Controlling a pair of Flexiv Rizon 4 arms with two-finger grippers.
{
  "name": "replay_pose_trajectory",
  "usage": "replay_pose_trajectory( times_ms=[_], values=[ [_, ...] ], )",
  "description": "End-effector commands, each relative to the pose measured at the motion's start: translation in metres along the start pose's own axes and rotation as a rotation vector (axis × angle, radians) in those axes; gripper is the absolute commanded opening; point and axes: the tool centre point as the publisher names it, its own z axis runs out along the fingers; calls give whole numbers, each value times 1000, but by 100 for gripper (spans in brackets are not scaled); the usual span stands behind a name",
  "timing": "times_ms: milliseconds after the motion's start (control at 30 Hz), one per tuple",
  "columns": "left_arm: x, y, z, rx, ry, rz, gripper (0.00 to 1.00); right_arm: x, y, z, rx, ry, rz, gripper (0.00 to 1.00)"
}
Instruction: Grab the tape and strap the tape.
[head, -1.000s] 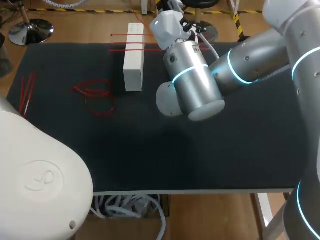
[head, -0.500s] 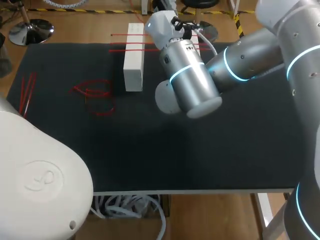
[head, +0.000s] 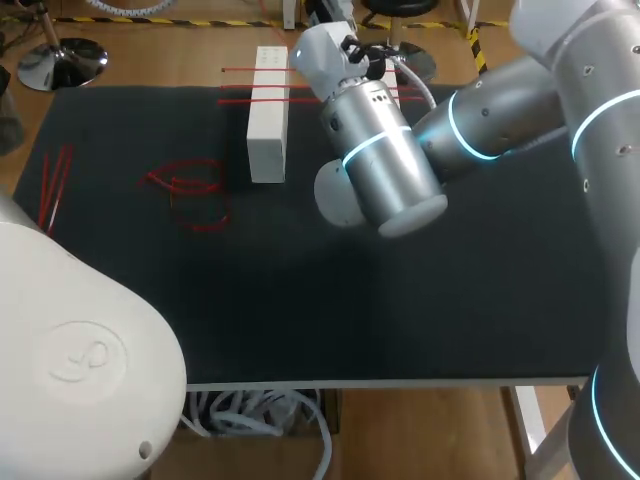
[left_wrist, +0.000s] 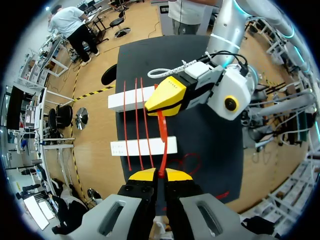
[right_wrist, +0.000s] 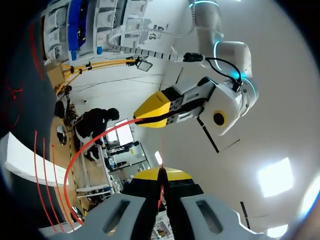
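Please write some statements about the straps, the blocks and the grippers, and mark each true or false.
1. The left gripper and right gripper both grip one red strap between them. True.
2. Three red straps lie across the two white blocks. True.
3. The white blocks are stacked. False: they lie apart, side by side.
4. The looped red strap rests on a white block. False: it lies on the black table, apart from the blocks.
5. The left gripper is open. False: it is shut on the strap.

Left tool (left_wrist: 160, 175) and right tool (right_wrist: 161, 174) facing each other, both pinched on red tape (left_wrist: 163, 137), right arm (head: 380, 160) angled across
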Motion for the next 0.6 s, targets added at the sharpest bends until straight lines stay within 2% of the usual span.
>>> replay_pose_trajectory(
  times_ms=[33, 600],
  values=[
    [-1, 0, -1, -4, 3, -1, 0, 2, -2, 4, -17, 2, -31, 0],
    [-1, 0, -1, -4, 3, -1, 0, 6, 5, 7, -41, 53, -44, 0]
  ],
)
